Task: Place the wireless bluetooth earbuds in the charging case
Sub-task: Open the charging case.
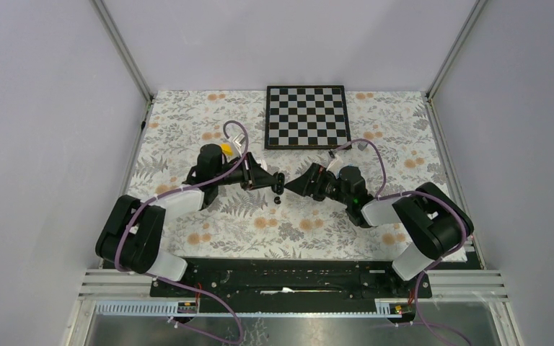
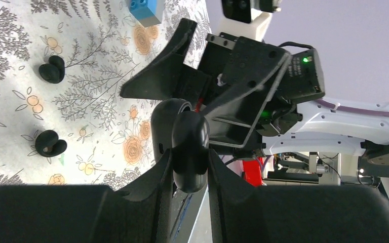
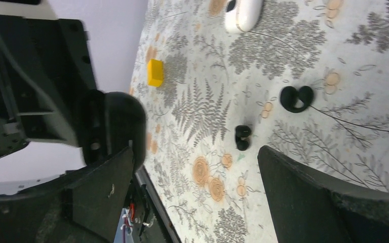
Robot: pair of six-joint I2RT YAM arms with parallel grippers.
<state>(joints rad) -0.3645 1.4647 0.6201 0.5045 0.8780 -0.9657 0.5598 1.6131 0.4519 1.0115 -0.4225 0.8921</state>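
Top view first, starting at the left. The left arm (image 1: 160, 216) reaches in toward the middle of the flowery table (image 1: 187, 115). A little yellow block (image 1: 225, 149) sits just behind it. The right wrist view shows a white rounded thing (image 3: 243, 14) on the table past that block.

The left claw (image 2: 189, 169) is squeezed tight on the black charging case (image 2: 188, 144). The left wrist view shows the case pinched between both fingers.

The earbuds are not in the case. One black earbud (image 2: 52, 69) lies on the table, and a second black earbud (image 2: 49, 143) lies near it, not touching it. From the top only one shows, a tiny dark spot just below where the two claws meet.

Next comes the right claw (image 3: 195, 157). It faces the left claw and is wide open, with nothing between its fingers. One finger is right beside the case, but I cannot tell if it touches. A blue block (image 2: 146, 10) sits on the table close to this claw.

A chessboard (image 1: 307, 117) lies flat at the back of the table. The right arm (image 1: 418, 216) bends in from the right side.
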